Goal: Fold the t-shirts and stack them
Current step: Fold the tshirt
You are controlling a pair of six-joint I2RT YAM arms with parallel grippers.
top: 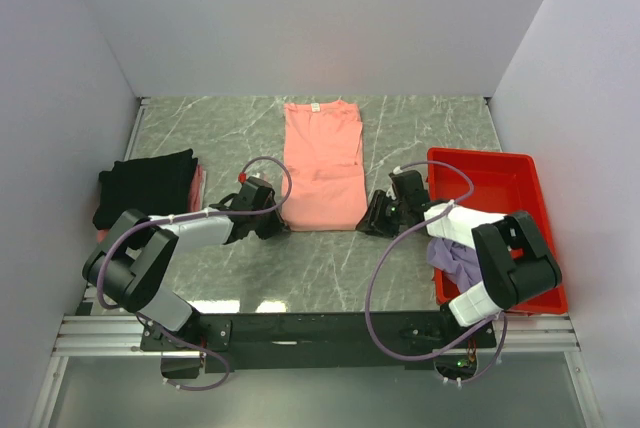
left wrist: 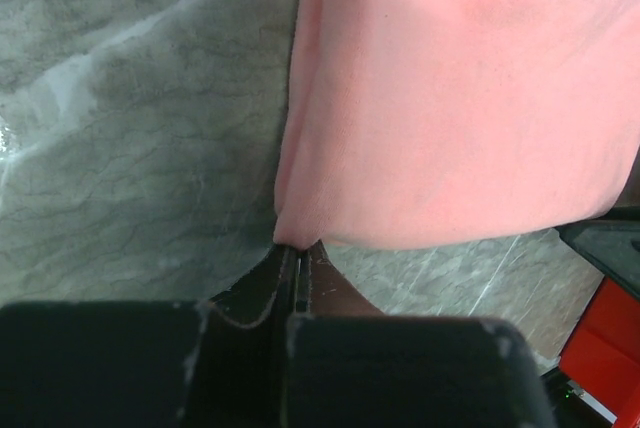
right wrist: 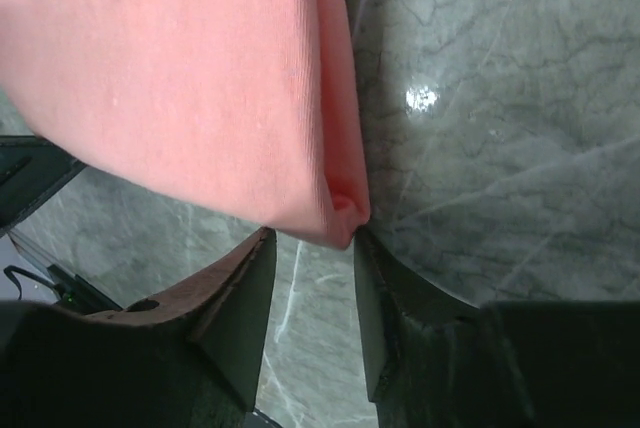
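From above, the salmon-pink shirt [top: 322, 163] lies folded narrow in the middle of the tabletop [top: 200, 128], neck far, with the left tool [top: 268, 220] and right tool [top: 378, 216] at its near corners. The left wrist view shows that tool pressed together, apparently pinching the near-left corner. The right wrist view shows its tool narrowly parted around the near-right corner; it should pinch before both lift evenly.

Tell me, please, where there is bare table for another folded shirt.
Bare marble: left, between the black shirt and the salmon shirt; right, between it and the red tray; centre, between the left arm and right arm. Crowded: that shirt's near corners, at the left tool and right tool.
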